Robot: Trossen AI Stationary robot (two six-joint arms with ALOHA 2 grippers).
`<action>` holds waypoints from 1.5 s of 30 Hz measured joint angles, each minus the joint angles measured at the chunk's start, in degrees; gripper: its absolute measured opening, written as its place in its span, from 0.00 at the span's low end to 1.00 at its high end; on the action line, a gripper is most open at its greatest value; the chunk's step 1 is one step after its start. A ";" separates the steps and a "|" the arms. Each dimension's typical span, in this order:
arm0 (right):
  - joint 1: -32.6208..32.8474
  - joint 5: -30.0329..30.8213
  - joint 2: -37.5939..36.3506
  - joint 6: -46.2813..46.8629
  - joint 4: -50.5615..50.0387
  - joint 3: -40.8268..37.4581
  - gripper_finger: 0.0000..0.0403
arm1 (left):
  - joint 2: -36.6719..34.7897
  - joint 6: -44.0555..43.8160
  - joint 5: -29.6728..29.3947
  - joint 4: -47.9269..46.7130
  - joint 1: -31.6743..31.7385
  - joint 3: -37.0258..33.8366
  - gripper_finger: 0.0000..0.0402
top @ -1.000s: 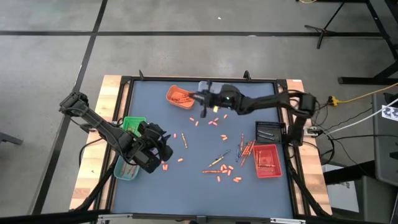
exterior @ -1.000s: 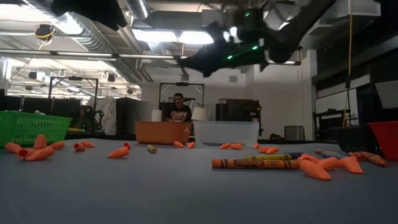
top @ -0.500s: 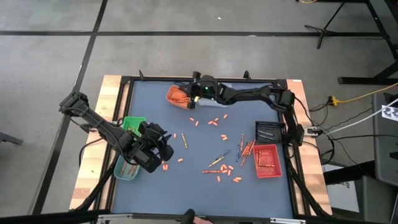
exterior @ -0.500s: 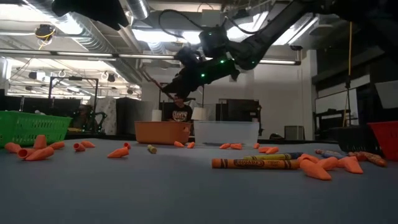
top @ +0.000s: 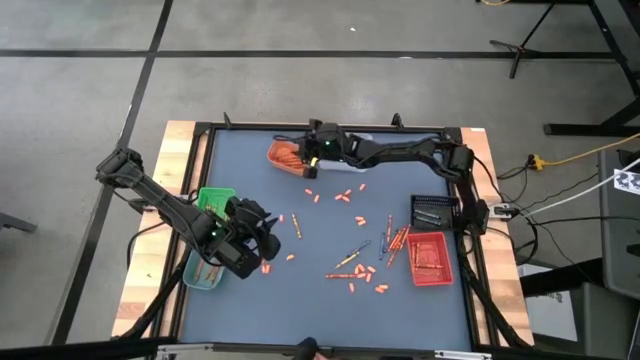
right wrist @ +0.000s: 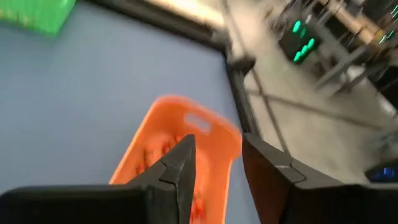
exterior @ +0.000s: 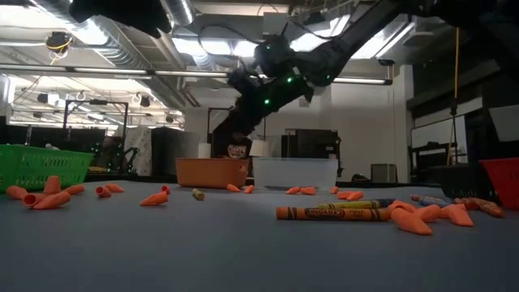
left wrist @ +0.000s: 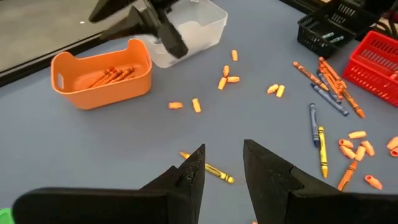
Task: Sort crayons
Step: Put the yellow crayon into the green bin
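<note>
High view: the right hand (top: 305, 152) is extended over the orange tray (top: 285, 155) at the far side of the blue worktop (top: 330, 215). The left hand (top: 262, 238) waits near the left edge, beside the green basket (top: 213, 199) and a pale tray (top: 203, 274). Loose crayons (top: 352, 255) lie scattered mid-worktop, with short orange pieces (top: 345, 194) among them. A red basket (top: 430, 258) and a dark basket (top: 434, 211) stand at the right.

Low view: the right hand (exterior: 243, 89) hangs above the orange tray (exterior: 212, 172), clear of it. A clear tray (exterior: 295, 172) stands just beside that tray. An orange crayon (exterior: 324, 213) lies in the foreground. A person (exterior: 236, 149) is partly visible beyond the worktop.

Left wrist view: the left hand (left wrist: 221, 165) has its fingers (left wrist: 193, 168) apart, nothing between them. A yellow crayon (left wrist: 211, 169) lies just ahead on the worktop. The orange tray (left wrist: 99, 71) holds several orange crayons (left wrist: 113, 74).

Right wrist view: the right hand (right wrist: 217, 162) has its fingers (right wrist: 180, 165) apart and empty, directly over the orange tray (right wrist: 180, 140), in which blurred orange-red contents show.
</note>
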 joint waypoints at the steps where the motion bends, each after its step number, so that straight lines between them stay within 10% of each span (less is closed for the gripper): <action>1: 0.00 0.76 -0.94 0.06 -2.27 0.00 0.32 | 0.52 0.00 -0.01 0.42 0.00 0.00 0.23; 20: -0.02 -6.79 -34.91 -0.04 -53.15 0.04 0.33 | 24.87 25.46 0.13 48.25 2.70 0.00 0.23; 28: -0.02 -8.33 -43.88 1.97 -65.00 0.04 0.33 | 33.94 39.09 11.17 70.86 7.63 0.02 0.23; 45: -0.02 -15.78 -52.90 6.67 -80.90 -1.83 0.33 | 42.85 40.11 23.55 73.86 10.26 0.02 0.23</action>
